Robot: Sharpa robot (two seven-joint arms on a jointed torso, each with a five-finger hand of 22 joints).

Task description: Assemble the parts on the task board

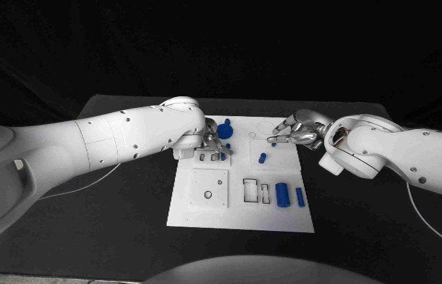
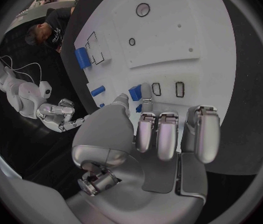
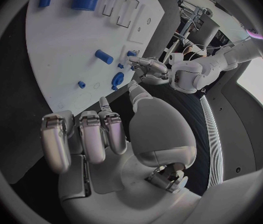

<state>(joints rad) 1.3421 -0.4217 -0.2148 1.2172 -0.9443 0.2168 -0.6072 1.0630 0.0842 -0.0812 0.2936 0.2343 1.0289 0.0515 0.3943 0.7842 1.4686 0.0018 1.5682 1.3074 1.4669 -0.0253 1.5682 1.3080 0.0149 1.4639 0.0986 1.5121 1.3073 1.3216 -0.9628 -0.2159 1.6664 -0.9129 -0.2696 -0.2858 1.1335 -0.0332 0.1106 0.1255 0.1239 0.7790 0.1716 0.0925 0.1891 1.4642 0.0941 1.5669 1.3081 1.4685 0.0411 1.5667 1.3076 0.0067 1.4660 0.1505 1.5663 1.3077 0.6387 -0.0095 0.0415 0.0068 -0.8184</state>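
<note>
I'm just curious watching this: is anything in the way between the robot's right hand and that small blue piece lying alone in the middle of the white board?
A smaller blue peg is. The right hand hovers over the task board's far edge, and that peg lies between it and the small blue piece.

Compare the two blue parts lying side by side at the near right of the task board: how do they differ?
The wider blue block is broad and stubby; the slimmer blue bar to its right is narrow. The block lies right beside the outlined rectangular slots; the bar sits nearer the white task board's right edge. Both are blue, lying flat, parallel, and untouched by either hand.
</note>
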